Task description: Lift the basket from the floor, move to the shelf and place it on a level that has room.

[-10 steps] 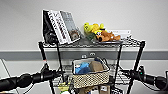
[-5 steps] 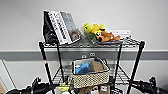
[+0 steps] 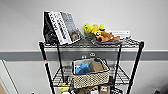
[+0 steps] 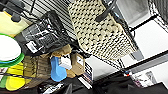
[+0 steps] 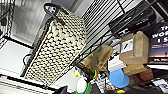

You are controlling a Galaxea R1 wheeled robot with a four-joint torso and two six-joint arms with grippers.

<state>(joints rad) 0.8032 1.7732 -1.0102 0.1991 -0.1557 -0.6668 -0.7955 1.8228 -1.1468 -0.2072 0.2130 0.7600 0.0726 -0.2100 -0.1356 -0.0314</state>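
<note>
You're facing the shelf (image 3: 90,45), close up. The basket (image 3: 90,76) sits on the level (image 3: 120,75) second from the top — its front edge reaches the tier's front rim, blue cloth (image 3: 82,68) and brown packet (image 3: 96,66) inside. Books (image 3: 62,27) and plush toys (image 3: 100,33) occupy the top tier. Both wrist views look up at the basket's woven side, with boxes (image 5: 133,48) and clutter on the tier beneath. Fingers — you cannot tell their state, either arm.

Black wire shelf (image 3: 136,62), basket (image 3: 90,75) on second level (image 3: 120,76)
</note>
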